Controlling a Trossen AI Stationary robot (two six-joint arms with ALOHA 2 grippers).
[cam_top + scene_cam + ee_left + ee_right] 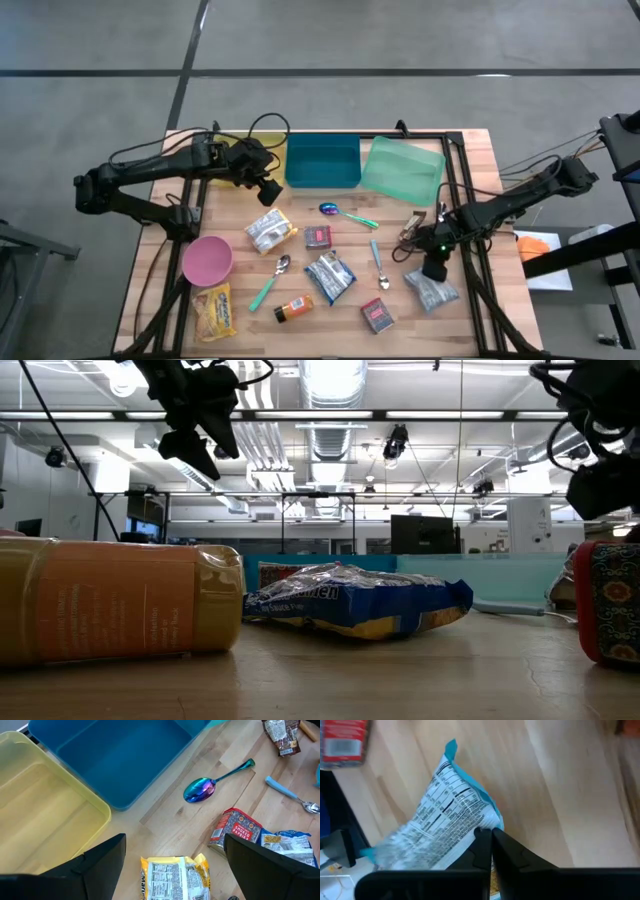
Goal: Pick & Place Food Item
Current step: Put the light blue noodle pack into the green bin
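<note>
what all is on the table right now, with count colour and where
bins: 3; yellow, blue, green; in a row along the table's far edge
bowl: 1, pink, near left
spoons: 3; iridescent one at centre, green-handled and light blue-handled nearer
yellow snack bags: 2, one left of centre, one at the near left corner
blue snack bag: 1, near centre
teal-edged pouch: 1, white and teal, near right
red tins: 2, one at centre, one at the near edge
orange bottle: 1, lying at the near edge
brown packet: 1, right of centre
left gripper: open, above the table by the yellow bin
right gripper: shut on the teal-edged pouch
</note>
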